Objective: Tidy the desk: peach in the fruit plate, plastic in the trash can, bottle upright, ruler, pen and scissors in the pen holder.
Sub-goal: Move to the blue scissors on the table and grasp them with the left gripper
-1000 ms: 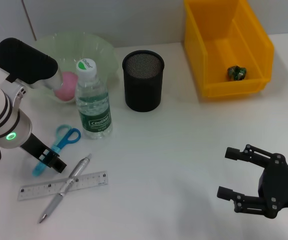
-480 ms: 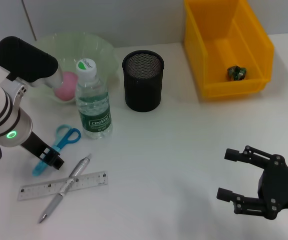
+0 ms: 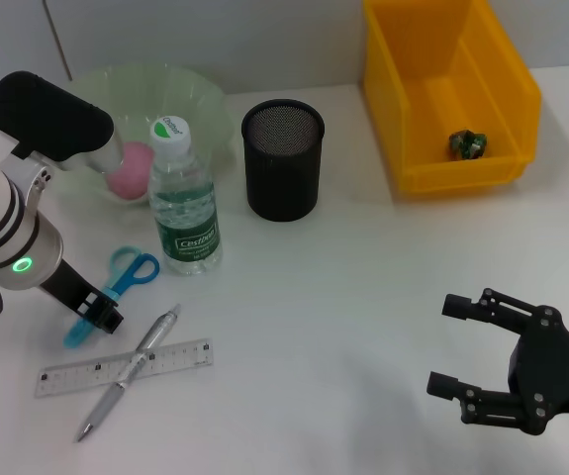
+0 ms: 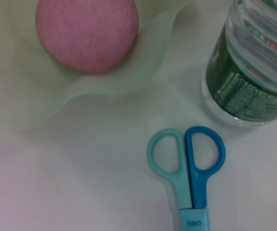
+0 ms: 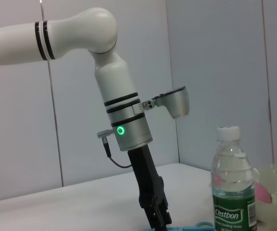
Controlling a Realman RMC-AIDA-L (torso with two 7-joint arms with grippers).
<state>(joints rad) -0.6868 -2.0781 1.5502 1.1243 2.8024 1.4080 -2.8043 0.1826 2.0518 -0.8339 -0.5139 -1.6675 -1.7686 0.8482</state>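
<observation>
Blue scissors [image 3: 131, 272] lie flat on the white desk in front of the upright water bottle [image 3: 185, 213]. My left gripper [image 3: 98, 312] is down at their blade end, part open around the scissors. The left wrist view shows the scissors' handles [image 4: 191, 163], the bottle [image 4: 254, 72] and the pink peach [image 4: 87, 33] in the pale green plate [image 4: 143, 72]. A silver pen [image 3: 131, 368] lies across the clear ruler [image 3: 66, 376]. The black mesh pen holder [image 3: 282, 158] stands mid-desk. Green plastic [image 3: 467, 144] sits in the yellow bin [image 3: 432, 99]. My right gripper [image 3: 445, 344] hovers open at front right.
The plate [image 3: 195, 99] with the peach [image 3: 131, 170] is behind the bottle at far left. The right wrist view shows my left arm's gripper [image 5: 157, 216] and the bottle [image 5: 232, 187] from the side. White desk stretches between the pen holder and my right gripper.
My left gripper has closed partway around the scissors. The scissors, pen, ruler and right arm have not visibly moved.
</observation>
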